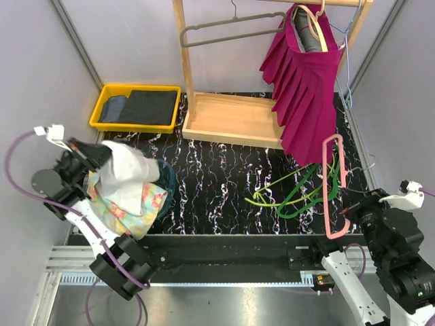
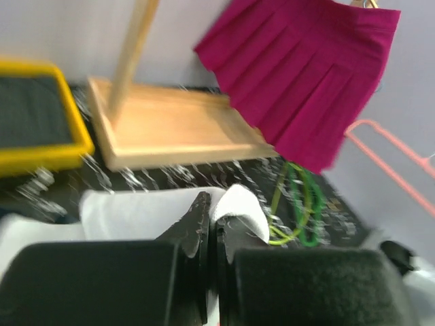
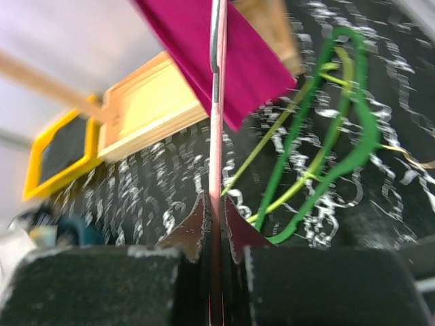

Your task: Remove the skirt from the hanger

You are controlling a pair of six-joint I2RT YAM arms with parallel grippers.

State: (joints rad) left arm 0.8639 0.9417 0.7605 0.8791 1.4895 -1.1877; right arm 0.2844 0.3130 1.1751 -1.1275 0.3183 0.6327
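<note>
A white garment [image 1: 129,175] lies draped over a pile of clothes at the table's left. My left gripper [image 1: 102,157] is shut on a fold of it; the left wrist view shows the fingers [image 2: 213,217] pinching the white cloth [image 2: 136,210]. My right gripper [image 1: 352,212] is shut on a bare pink hanger [image 1: 333,183], held upright at the right; the right wrist view shows its rod [image 3: 216,136] between the closed fingers [image 3: 216,210]. A magenta pleated skirt [image 1: 306,88] hangs on a pale hanger on the wooden rack, also seen from both wrists [image 2: 306,75] [image 3: 251,61].
Green and yellow-green hangers [image 1: 299,190] lie on the black marbled table by the right gripper. The rack's wooden base [image 1: 231,119] stands at the back. A yellow tray [image 1: 132,127] holds dark folded clothes. A floral garment [image 1: 129,212] lies under the white one. A grey hanger [image 1: 231,27] hangs on the rail.
</note>
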